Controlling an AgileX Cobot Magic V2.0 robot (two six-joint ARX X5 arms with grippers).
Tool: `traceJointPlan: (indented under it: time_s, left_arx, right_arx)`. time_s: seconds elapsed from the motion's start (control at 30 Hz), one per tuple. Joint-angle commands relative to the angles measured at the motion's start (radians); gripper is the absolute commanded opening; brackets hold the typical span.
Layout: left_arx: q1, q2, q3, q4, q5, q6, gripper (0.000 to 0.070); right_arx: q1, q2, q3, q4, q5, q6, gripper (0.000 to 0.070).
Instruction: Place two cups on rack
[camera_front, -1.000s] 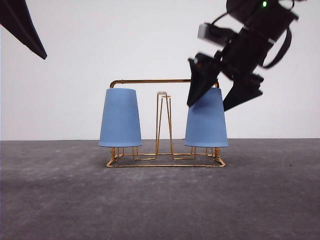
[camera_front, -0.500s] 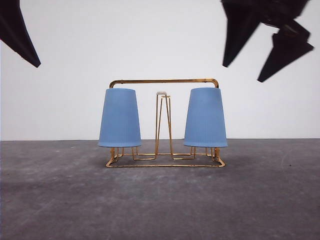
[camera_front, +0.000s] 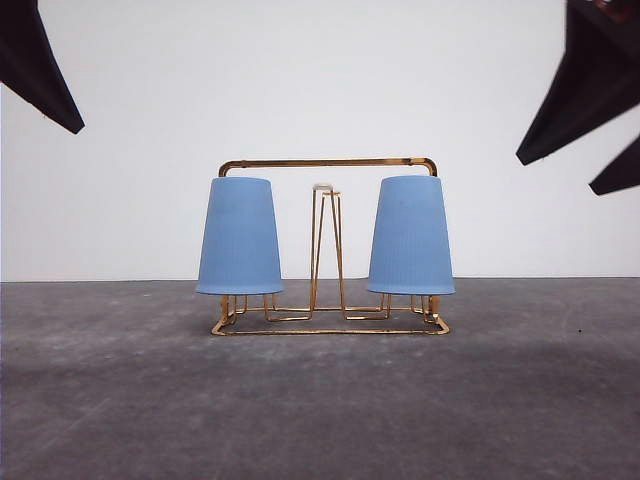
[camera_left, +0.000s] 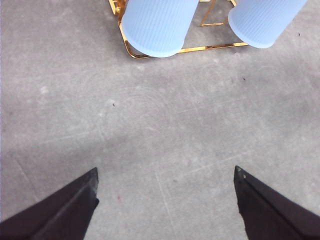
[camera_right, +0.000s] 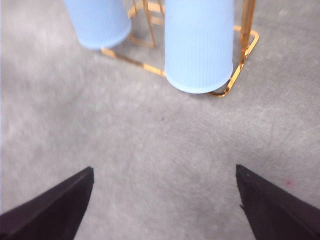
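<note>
Front view: two ribbed light-blue plastic cups, left (camera_front: 239, 236) and right (camera_front: 411, 236), sit upside down, long axes upright, at either end of the gold wire rack (camera_front: 330, 164) mid-desk (camera_front: 320, 400).
Left wrist view: left hand (camera_left: 165, 200) spread wide, empty, well apart from the rack.
Right wrist view: right hand (camera_right: 165, 200) wide, empty, nearer the right cup.

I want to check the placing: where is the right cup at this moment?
In the front view the right cup sits upside down over the right end of the rack, under its handle bar, right of the bare middle prongs.

Left gripper (camera_left: 165, 205) and right gripper (camera_right: 165, 202) both spread wide, empty, raised above the table.
</note>
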Motion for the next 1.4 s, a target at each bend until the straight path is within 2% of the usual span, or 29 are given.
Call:
traceJointPlan:
  time_s: [0.0, 0.13, 0.17, 0.2, 0.23, 0.27, 0.3, 0.33, 0.87, 1.0, 1.17, 1.27, 1.37]
  left_arx:
    - [-0.005, 0.005, 0.007, 0.007, 0.001, 0.022, 0.0499]
    - [-0.006, 0.005, 0.007, 0.004, 0.005, 0.004, 0.0505]
    - [-0.006, 0.005, 0.007, 0.004, 0.005, 0.003, 0.0497]
    - [-0.006, 0.005, 0.007, 0.006, 0.006, 0.003, 0.0416]
    - [-0.006, 0.005, 0.007, 0.007, 0.007, 0.003, 0.0276]
    - [-0.006, 0.005, 0.007, 0.009, 0.005, 0.001, 0.0091]
    - [-0.006, 0.005, 0.007, 0.013, 0.003, 0.005, 0.0008]
    - [-0.006, 0.005, 0.008, 0.018, 0.000, 0.013, 0.0000]
    - [-0.005, 0.003, 0.009, 0.019, -0.003, 0.013, 0.0000]
    - [0.014, -0.070, -0.046, 0.071, -0.003, 0.120, 0.0000]
    - [0.121, -0.314, -0.259, 0.275, -0.003, 0.138, 0.0000]
    - [0.219, -0.454, -0.361, 0.319, -0.016, 0.164, 0.0000]
    - [0.310, -0.568, -0.442, 0.323, -0.073, 0.174, 0.0000]
  right_arx:
    - [0.005, -0.009, -0.029, 0.043, 0.000, 0.055, 0.0561]
    - [0.005, -0.017, -0.041, 0.042, 0.000, 0.053, 0.0559]
    - [0.005, -0.017, -0.041, 0.041, -0.001, 0.053, 0.0540]
    - [0.005, -0.017, -0.041, 0.041, -0.001, 0.053, 0.0434]
    - [0.005, -0.017, -0.041, 0.041, 0.001, 0.053, 0.0263]
    - [0.005, -0.016, -0.041, 0.041, 0.000, 0.051, 0.0078]
    - [0.005, -0.016, -0.041, 0.042, 0.001, 0.050, 0.0016]
    - [0.005, -0.016, -0.041, 0.045, 0.002, 0.051, 0.0040]
    - [0.004, -0.016, -0.041, 0.049, 0.000, 0.049, 0.0038]
    - [0.004, -0.016, -0.041, 0.050, 0.000, 0.049, 0.0038]
    - [0.004, -0.016, -0.041, 0.050, 0.000, 0.049, 0.0038]
    - [0.004, -0.016, -0.041, 0.051, 0.000, 0.049, 0.0038]
    - [0.004, -0.016, -0.041, 0.051, 0.000, 0.049, 0.0038]
